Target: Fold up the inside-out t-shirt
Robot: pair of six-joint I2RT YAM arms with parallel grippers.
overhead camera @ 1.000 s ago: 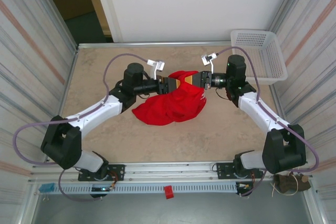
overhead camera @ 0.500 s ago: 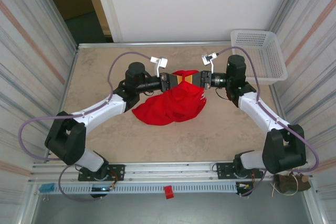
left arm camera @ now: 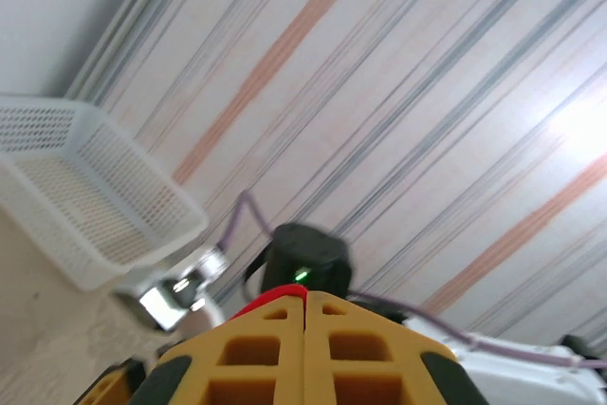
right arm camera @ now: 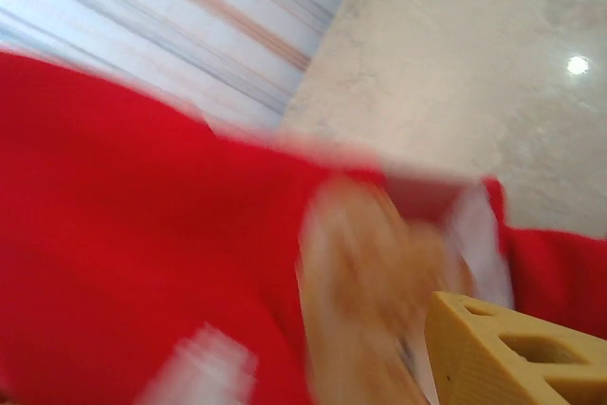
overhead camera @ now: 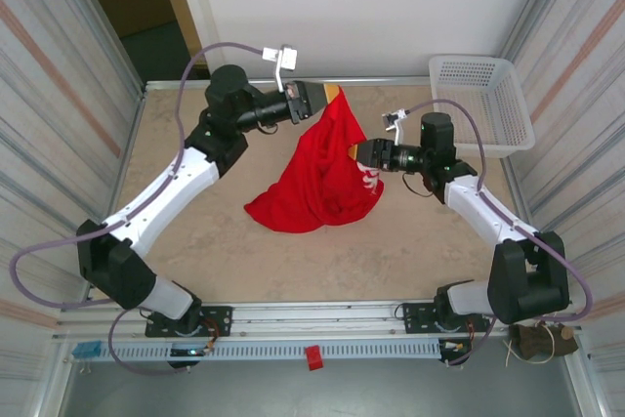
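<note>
The inside-out t-shirt, bright red, hangs from my left gripper, which is raised over the far middle of the table and shut on the shirt's top edge. Its lower part lies bunched on the table. In the left wrist view the yellow jaws of the left gripper are pressed together with a sliver of red cloth at their tip. My right gripper sits against the hanging shirt's right side. In the blurred right wrist view its fingers stand apart in front of the t-shirt, nothing held.
A white lattice basket stands at the table's far right corner, also in the left wrist view as the basket. Striped walls close in left and right. Bare tabletop lies left of and in front of the shirt.
The left gripper shut on the shirt and rose toward the back, drawing the cloth up. The right gripper let go, opened and dropped slightly toward the near side.
</note>
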